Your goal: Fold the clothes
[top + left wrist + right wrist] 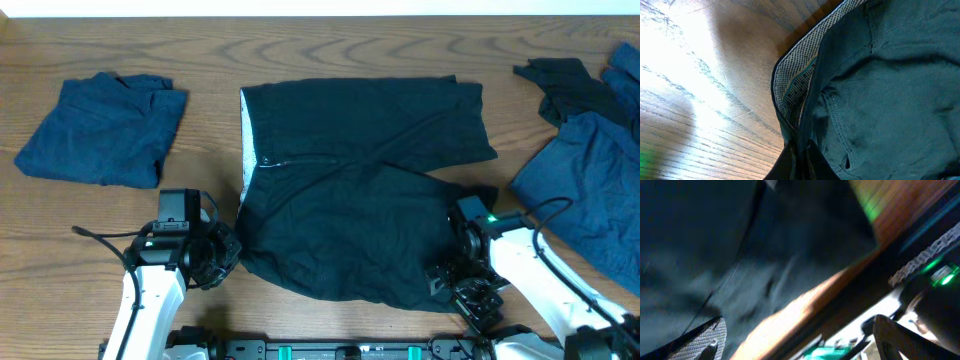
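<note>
white arms (150, 300), black cables (100, 236), green-lit black right gripper (468, 290).

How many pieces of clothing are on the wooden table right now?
4: a folded blue garment far left, dark teal shorts spread at centre, a crumpled black garment top right, and a loose blue garment below it; that heap may hide more.

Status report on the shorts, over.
Left gripper shut on shorts waistband. Right gripper open beside near edge. Shorts spread mid-table. Folded blue garment left, blue pile right, both apart.
</note>
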`<state>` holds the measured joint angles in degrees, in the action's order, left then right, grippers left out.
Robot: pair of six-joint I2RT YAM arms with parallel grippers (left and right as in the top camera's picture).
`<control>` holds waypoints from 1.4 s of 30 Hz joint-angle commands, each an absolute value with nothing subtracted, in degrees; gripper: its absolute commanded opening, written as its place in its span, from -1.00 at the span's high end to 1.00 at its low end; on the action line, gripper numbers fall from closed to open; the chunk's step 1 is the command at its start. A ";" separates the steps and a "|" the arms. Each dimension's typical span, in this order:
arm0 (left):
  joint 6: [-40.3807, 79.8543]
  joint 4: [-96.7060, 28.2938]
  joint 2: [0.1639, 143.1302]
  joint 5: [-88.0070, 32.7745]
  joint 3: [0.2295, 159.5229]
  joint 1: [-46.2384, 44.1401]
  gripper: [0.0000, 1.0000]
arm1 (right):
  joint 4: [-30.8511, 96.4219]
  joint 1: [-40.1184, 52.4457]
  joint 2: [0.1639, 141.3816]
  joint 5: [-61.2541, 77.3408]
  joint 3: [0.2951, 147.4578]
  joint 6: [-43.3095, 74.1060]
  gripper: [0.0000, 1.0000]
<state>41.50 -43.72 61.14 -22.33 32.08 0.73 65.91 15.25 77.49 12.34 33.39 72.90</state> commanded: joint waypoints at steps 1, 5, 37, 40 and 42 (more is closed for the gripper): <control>40.49 -44.66 61.21 -22.57 32.73 0.89 0.88 | 64.40 15.84 78.63 9.21 32.88 73.91 -0.83; 40.49 -44.93 61.21 -22.55 32.73 0.89 0.88 | 61.01 15.84 78.76 8.99 32.88 73.91 -0.76; 40.49 -44.97 61.21 -22.55 32.73 0.89 0.88 | 49.93 15.94 78.76 8.75 24.29 76.25 0.27; 40.49 -44.99 61.21 -22.55 32.73 0.89 0.88 | 48.80 15.92 78.76 8.16 24.29 76.25 0.60; 40.47 -44.95 61.21 -22.52 32.73 0.89 0.87 | 48.88 15.92 78.76 7.46 24.29 76.25 0.62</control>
<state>41.50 -44.66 61.14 -22.33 32.08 0.73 48.75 15.25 76.23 13.50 28.56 75.48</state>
